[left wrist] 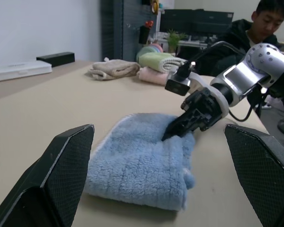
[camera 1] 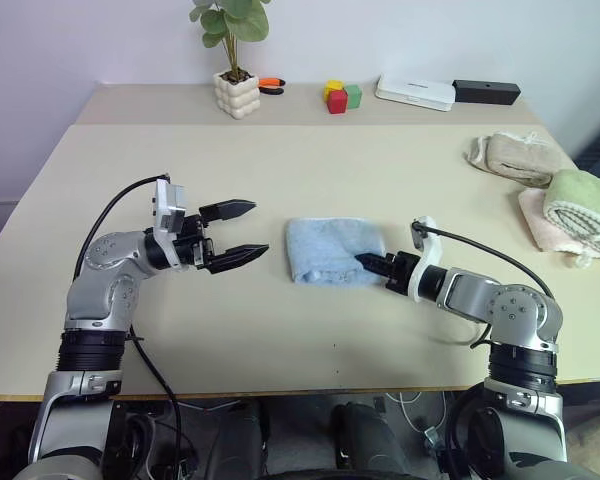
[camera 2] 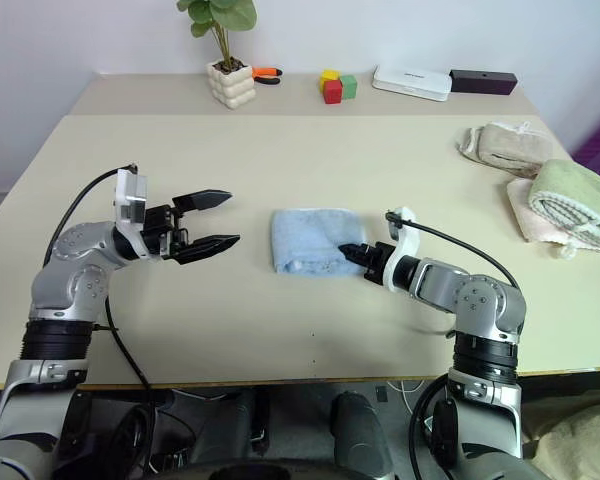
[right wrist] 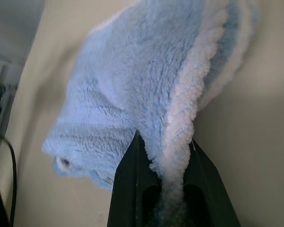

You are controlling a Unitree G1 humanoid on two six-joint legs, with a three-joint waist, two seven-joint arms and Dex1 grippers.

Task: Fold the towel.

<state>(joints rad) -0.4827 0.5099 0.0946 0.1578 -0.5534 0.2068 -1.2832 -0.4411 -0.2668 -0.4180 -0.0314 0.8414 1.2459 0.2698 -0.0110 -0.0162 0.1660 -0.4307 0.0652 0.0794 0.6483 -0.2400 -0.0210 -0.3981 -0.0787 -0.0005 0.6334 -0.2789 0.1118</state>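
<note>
Right now the towel (camera 1: 332,251) lies mid-table, already doubled into a small blue pad, well clear of the plant pot (camera 1: 237,93) at the back edge. Right gripper (camera 1: 368,263) is clamped on the towel's near right edge; the wrist view shows the pale hem pinched between both fingers. Left gripper (camera 1: 246,231) hangs just left of the towel w/ fingers wide apart, touching nothing.

To do this step well, IMO: lift only enough to free the top layers, carry the pinched edge across toward the left side, keep the hem square w/ the far edge. Left gripper could pin the other side so the pad doesn't drag. Risk: grabbing too few layers, so the fold peels open.

No legible brand, label or writing anywhere.
</note>
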